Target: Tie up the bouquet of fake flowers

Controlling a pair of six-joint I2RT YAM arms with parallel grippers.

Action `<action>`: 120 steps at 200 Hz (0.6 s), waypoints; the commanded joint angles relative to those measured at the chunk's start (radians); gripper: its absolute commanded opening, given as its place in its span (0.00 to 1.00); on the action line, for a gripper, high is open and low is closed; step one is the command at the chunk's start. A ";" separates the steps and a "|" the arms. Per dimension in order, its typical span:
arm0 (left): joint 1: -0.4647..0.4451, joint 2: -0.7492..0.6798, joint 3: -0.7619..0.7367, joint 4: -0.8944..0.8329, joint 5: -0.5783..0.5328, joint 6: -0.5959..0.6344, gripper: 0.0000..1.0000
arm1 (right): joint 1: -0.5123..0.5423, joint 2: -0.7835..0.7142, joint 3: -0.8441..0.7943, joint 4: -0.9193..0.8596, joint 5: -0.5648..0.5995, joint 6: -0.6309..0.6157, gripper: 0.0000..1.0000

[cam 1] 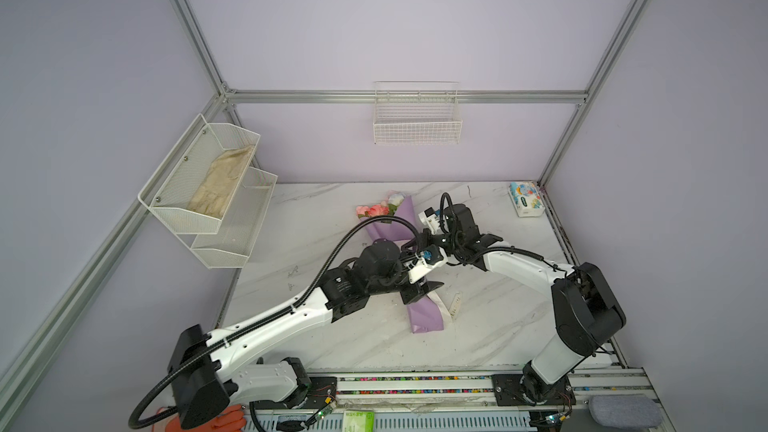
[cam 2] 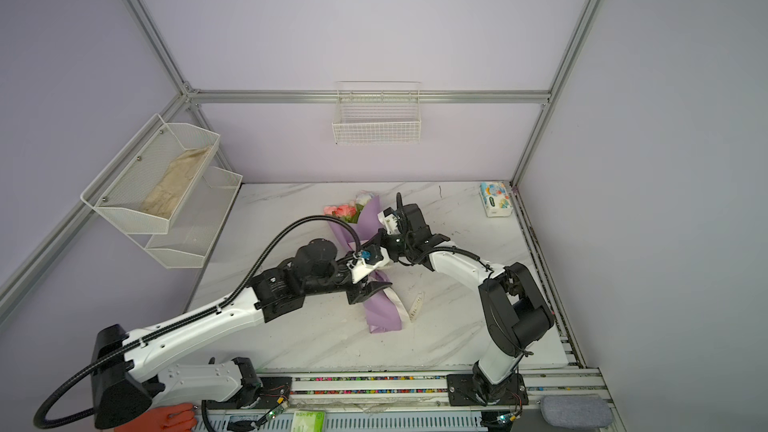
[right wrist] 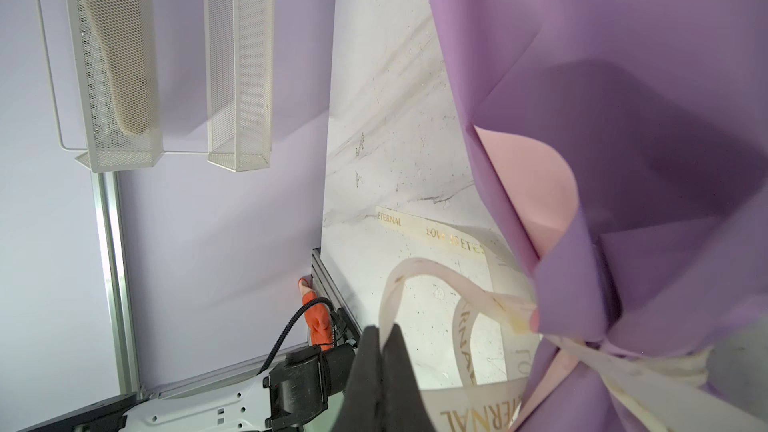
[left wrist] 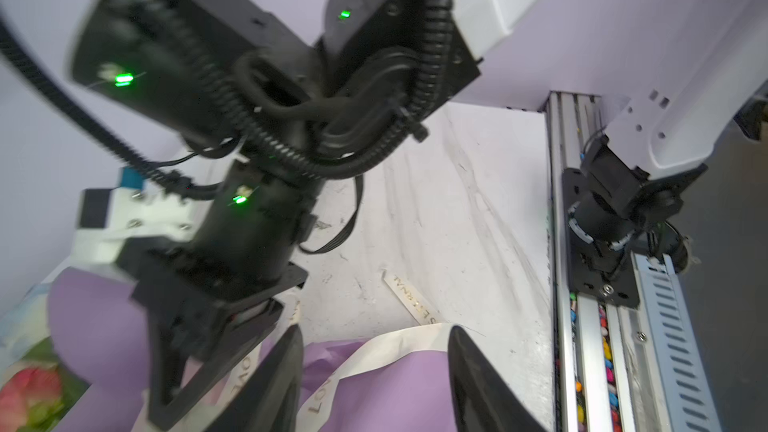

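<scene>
Right fingers (right wrist: pixel 367 376) pinch ribbon (right wrist: pixel 417 268); left fingers (left wrist: pixel 275 380) apart

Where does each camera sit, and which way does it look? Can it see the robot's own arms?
Both top views: high up, looking down at the table and bouquet; left arm and right arm show.
Left wrist: on the left arm, looking past its open left hand at the ribbon and the right arm.
Right wrist: on the right arm, facing the mesh rack; its right hand, shut on the ribbon, shows.
Shared: both wrist views show the bouquet's lilac paper and ribbon.
</scene>
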 commanded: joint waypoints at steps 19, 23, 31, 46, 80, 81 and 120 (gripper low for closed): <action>0.219 -0.102 -0.231 0.199 0.048 -0.418 0.53 | -0.001 -0.044 -0.034 0.036 -0.024 0.012 0.01; 0.226 -0.100 -0.238 0.212 0.061 -0.426 0.54 | -0.002 -0.046 -0.039 0.040 -0.025 0.015 0.01; 0.232 -0.087 -0.242 0.223 0.069 -0.433 0.58 | -0.001 -0.049 -0.043 0.047 -0.028 0.018 0.01; 0.236 -0.040 -0.228 0.239 0.101 -0.438 0.64 | 0.000 -0.055 -0.050 0.054 -0.031 0.022 0.01; 0.240 0.090 -0.159 0.222 0.144 -0.440 0.66 | -0.001 -0.058 -0.052 0.057 -0.043 0.022 0.02; 0.240 0.093 -0.158 0.223 0.145 -0.440 0.66 | -0.001 -0.058 -0.052 0.057 -0.043 0.021 0.02; 0.245 0.166 -0.127 0.272 0.125 -0.441 0.65 | 0.004 -0.065 -0.049 0.062 -0.053 0.024 0.03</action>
